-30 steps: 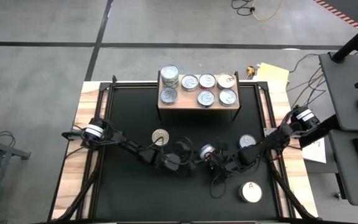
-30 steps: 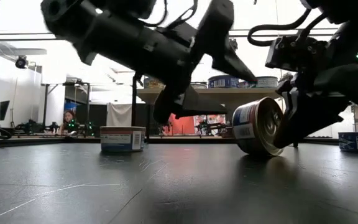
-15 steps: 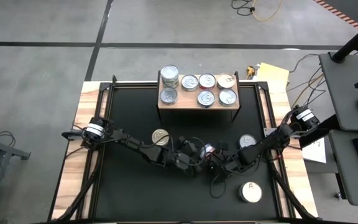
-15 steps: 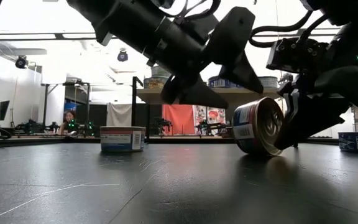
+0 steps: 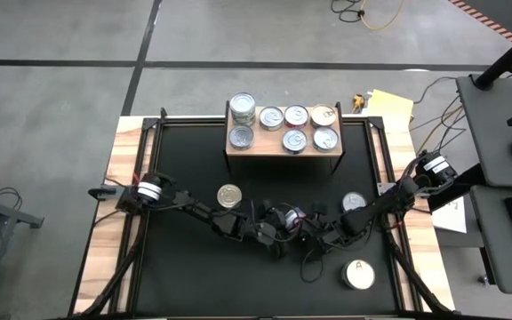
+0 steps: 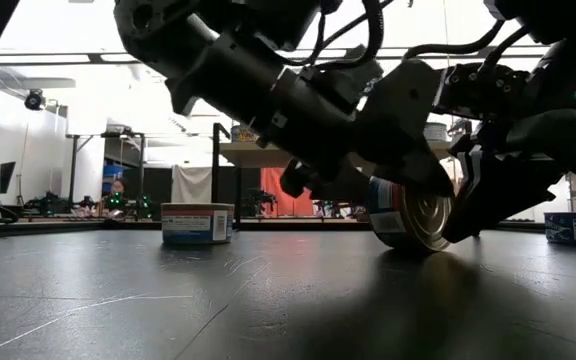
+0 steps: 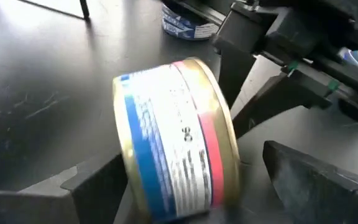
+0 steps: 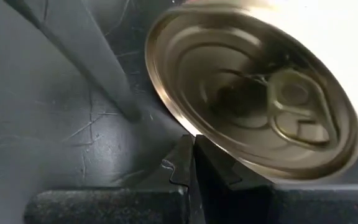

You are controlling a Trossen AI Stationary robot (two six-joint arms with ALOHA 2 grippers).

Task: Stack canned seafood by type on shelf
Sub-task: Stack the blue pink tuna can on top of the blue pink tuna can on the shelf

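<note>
I have both arms stretched low over mid-table, meeting at a tipped can resting on its edge. My left gripper is spread wide around it, while my right gripper, pressed together, props its lid. The shelf stands well behind.

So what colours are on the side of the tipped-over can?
The tipped can has blue and red bands on a white label with gold rims, clearest in the left wrist view.

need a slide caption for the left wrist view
Open left gripper straddles a tilted gold-rimmed can, propped from behind by the shut right gripper.
</note>
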